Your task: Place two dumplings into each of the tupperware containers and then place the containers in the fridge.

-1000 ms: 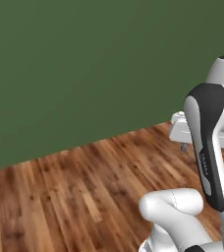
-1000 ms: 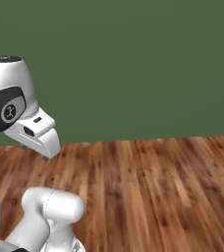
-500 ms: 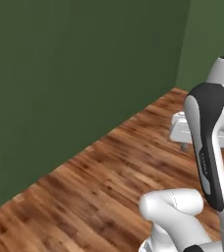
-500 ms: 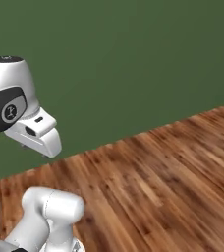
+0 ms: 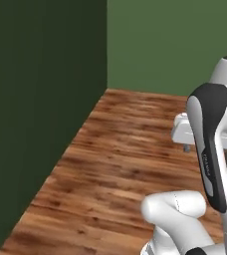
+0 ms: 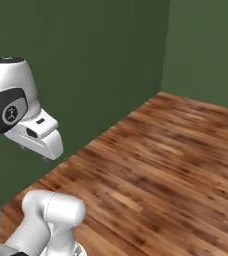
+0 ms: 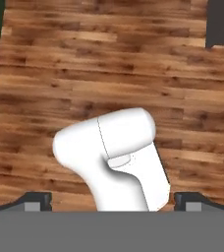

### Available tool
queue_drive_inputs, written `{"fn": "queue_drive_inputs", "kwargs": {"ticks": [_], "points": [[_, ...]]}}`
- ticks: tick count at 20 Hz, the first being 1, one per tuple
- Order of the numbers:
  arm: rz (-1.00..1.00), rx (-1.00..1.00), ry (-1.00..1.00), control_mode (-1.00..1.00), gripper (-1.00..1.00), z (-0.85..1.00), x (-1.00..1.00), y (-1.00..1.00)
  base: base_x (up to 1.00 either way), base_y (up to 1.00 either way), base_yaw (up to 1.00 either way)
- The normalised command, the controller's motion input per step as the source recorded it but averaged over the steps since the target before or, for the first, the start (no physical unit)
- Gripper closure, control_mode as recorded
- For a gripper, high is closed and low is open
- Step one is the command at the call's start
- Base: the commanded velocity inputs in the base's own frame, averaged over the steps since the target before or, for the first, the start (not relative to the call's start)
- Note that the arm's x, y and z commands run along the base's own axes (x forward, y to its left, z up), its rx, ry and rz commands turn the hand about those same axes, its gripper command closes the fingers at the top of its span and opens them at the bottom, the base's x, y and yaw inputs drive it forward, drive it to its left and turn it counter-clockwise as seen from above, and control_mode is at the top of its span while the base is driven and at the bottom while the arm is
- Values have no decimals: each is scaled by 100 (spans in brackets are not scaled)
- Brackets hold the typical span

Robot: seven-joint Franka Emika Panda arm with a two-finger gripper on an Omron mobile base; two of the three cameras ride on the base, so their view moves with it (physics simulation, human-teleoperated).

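Observation:
The dumplings, the tupperware containers and the fridge are out of view. My gripper (image 7: 114, 201) points down at the wooden floor (image 7: 109, 64). Its two dark fingertips (image 7: 35, 199) stand far apart at the bottom corners of the hand view, open, with a white link of my own arm showing between them against the floor. In the base views the white hand (image 5: 184, 130) (image 6: 38, 137) hangs folded close to the arm, well above the floor.
Two dark green walls meet in a corner (image 5: 107, 50) (image 6: 166, 50) ahead. Bare wooden floor (image 5: 120, 149) (image 6: 161, 165) runs up to them. A dark boxy shape (image 7: 222, 22) sits at the top right edge of the hand view.
The whole scene has swung in both base views: the base has turned, bringing the wall corner into sight. The arm holds the same folded pose and the gripper stays open.

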Motion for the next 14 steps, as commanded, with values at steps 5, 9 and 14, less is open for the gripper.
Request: {"fn": "queue_drive_inputs", "kwargs": {"ticks": [5,9,14], "points": [[0,0,0,100,-100,0,0,0,95,81,-62],[0,0,0,100,-100,0,0,0,100,90,-55],[0,0,0,100,-100,0,0,0,100,83,-53]]}}
